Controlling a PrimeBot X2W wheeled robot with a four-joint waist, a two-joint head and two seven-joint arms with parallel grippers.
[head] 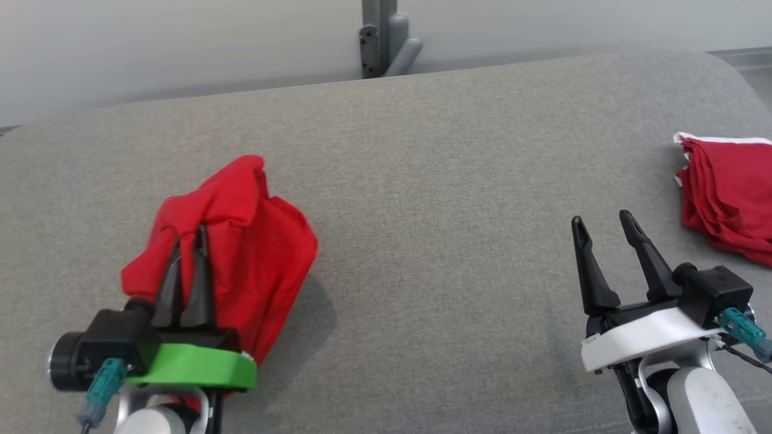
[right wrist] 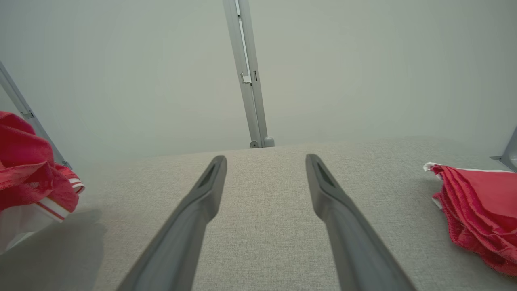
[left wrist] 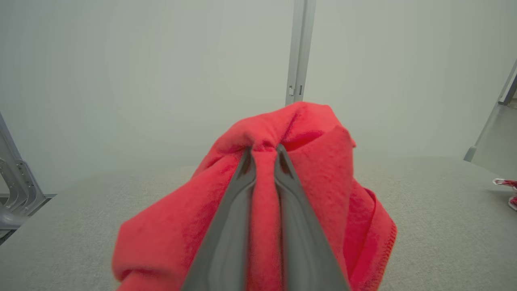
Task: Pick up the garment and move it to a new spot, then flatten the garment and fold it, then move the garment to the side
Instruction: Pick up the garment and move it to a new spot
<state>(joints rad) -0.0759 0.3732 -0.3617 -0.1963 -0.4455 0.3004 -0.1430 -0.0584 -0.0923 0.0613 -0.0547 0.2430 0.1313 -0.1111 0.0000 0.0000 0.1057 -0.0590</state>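
Observation:
A red garment [head: 241,241] hangs bunched over my left gripper [head: 190,238], lifted above the grey cushioned surface [head: 434,199] at the lower left. In the left wrist view the two dark fingers pinch a fold of the garment [left wrist: 323,161] between them, the cloth draping down both sides of the left gripper [left wrist: 263,150]. The garment [right wrist: 28,169] shows a red-and-white striped trim in the right wrist view. My right gripper [head: 603,220] hovers at the lower right, fingers spread, nothing between them; the right gripper [right wrist: 264,161] stands over bare fabric.
A pile of folded red cloths with white edging [head: 730,193] lies at the right edge of the surface, also the pile [right wrist: 480,206] in the right wrist view. A grey metal post [head: 380,36] rises behind the far edge against a pale wall.

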